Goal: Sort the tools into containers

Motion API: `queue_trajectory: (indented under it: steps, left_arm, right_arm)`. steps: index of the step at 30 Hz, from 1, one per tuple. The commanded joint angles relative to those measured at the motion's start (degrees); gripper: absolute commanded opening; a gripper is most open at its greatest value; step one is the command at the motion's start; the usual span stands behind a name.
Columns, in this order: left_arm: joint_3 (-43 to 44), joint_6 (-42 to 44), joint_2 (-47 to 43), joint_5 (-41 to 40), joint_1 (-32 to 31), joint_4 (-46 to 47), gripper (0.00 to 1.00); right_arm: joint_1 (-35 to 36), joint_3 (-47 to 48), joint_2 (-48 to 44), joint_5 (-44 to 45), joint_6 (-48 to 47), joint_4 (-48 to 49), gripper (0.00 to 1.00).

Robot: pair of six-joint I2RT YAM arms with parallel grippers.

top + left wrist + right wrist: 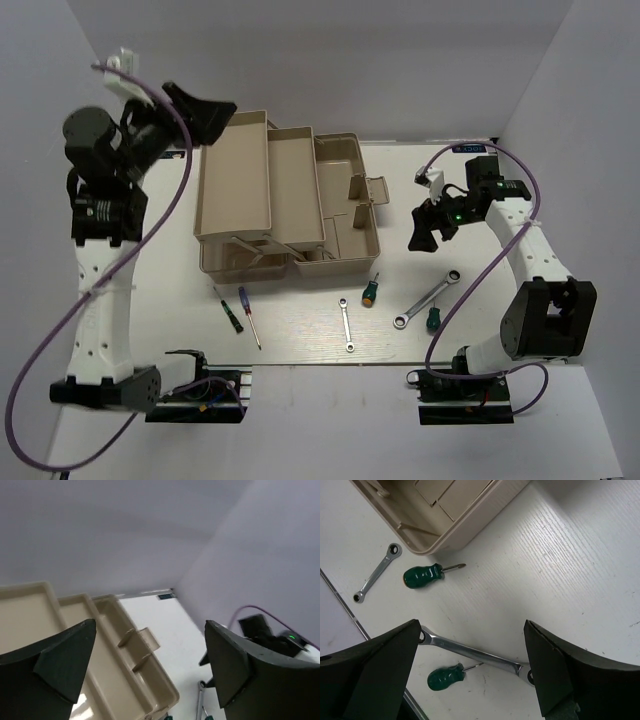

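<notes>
All six tools point(346, 325) lie loose on the surface point(300, 345) between the toolbox point(240, 190) and the near edge. Both end effectors are spread wide and empty, left end effector point(212, 118) up by the far left corner, right end effector point(471, 625) over the long wrench point(470, 653) near the right edge. Likely snag: that wrench lies dead flat with a stubby driver point(445, 676) right up against it, so a sloppy pinch could skid off or send the driver rolling. The right wrist view shows that closeness; only the top view catches the thin screwdrivers point(229, 310) toward the near left corner.
</notes>
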Motion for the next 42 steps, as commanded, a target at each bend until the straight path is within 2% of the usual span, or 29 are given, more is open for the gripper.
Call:
queue_trajectory:
  steps: [1,2,3,5,7,10,11,12,14,18,20,23,26,27,28,31,32,34,37,42]
  left_arm:
    - [12.1,-3.9,9.7,15.2,-0.4,10.5,1.00]
    - [15.7,-3.9,13.4,21.5,-1.1,5.2,1.00]
    - [20.6,-3.9,18.3,22.7,-1.9,1.9,1.00]
    - [22.1,3.0,19.3,21.6,-4.0,-5.7,1.00]
    - [21.5,6.3,19.8,19.8,-5.9,-9.9,0.99]
    - [20.4,12.4,21.3,13.7,-12.0,-19.3,0.97]
    - [20.4,15.5,23.3,9.1,-14.0,-22.2,0.96]
    - [21.4,16.9,24.4,6.6,-18.6,-27.5,0.96]
    - [24.9,19.5,26.6,0.4,-23.2,-31.3,0.95]
    - [34.1,22.6,32.8,-8.6,-35.9,-42.4,0.95]
    - [31.5,22.6,33.9,-13.8,-40.2,-44.1,0.93]
    - [23.1,19.4,30.4,-22.2,-47.1,-47.1,0.88]
    - [11.9,10.2,23.4,-30.4,-49.0,-45.1,0.67]
    - [9.0,7.4,17.1,-32.4,-49.0,-44.1,0.52]
    - [3.6,1.4,14.0,-36.2,-49.0,-43.5,0.49]
    - [-3.4,-9.0,7.2,-42.6,-50.2,-46.8,0.47]
    - [-4.8,-11.7,6.6,-44.1,-50.8,-51.5,0.49]
    - [-8.4,-17.3,5.9,-47.4,-51.5,-54.9,0.49]
    - [-10.9,-22.1,6.8,-49.1,-53.4,-58.5,0.49]
    - [-12.7,-27.5,7.9,-50.3,-59.4,-58.2,0.50]
  right_arm:
    - [-0.3,0.0,-1.2,0.4,2.9,1.2,0.89]
    - [-0.3,0.5,-1.0,0.0,2.9,0.8,0.89]
    - [-0.3,1.1,-0.4,-0.1,2.2,-0.4,0.89]
    - [-0.3,0.5,-0.4,0.0,1.7,-0.3,0.91]
    - [-0.1,-0.7,-1.0,0.5,1.6,1.7,0.91]
    - [0.0,-1.1,-1.1,1.5,2.3,3.2,0.91]
    - [-0.1,-1.1,-0.7,1.7,2.4,3.0,0.91]
    - [-0.3,-0.7,-0.4,2.1,2.5,3.0,0.91]
    - [-0.1,-0.3,0.3,2.5,2.7,2.8,0.91]
    - [0.0,-0.9,0.4,4.2,2.1,3.0,0.91]
    - [-0.1,-1.7,-0.1,5.2,1.9,3.1,0.91]
    - [-0.3,-3.6,-1.0,6.5,0.9,4.1,0.91]
    - [-0.3,-6.3,-2.7,7.2,0.3,4.9,0.91]
    - [-0.2,-6.8,-3.0,7.2,0.3,5.3,0.89]
    - [-0.2,-8.0,-3.3,7.3,0.4,5.7,0.89]
    - [-0.3,-10.1,-3.7,7.1,0.9,7.0,0.89]
    - [-0.3,-10.8,-3.6,6.8,1.0,7.0,0.89]
    - [-0.3,-11.1,-3.3,6.5,1.4,7.3,0.89]
    - [-0.2,-11.4,-2.5,6.1,1.5,7.8,0.89]
    - [-0.3,-11.4,-2.8,6.1,1.0,8.1,0.89]
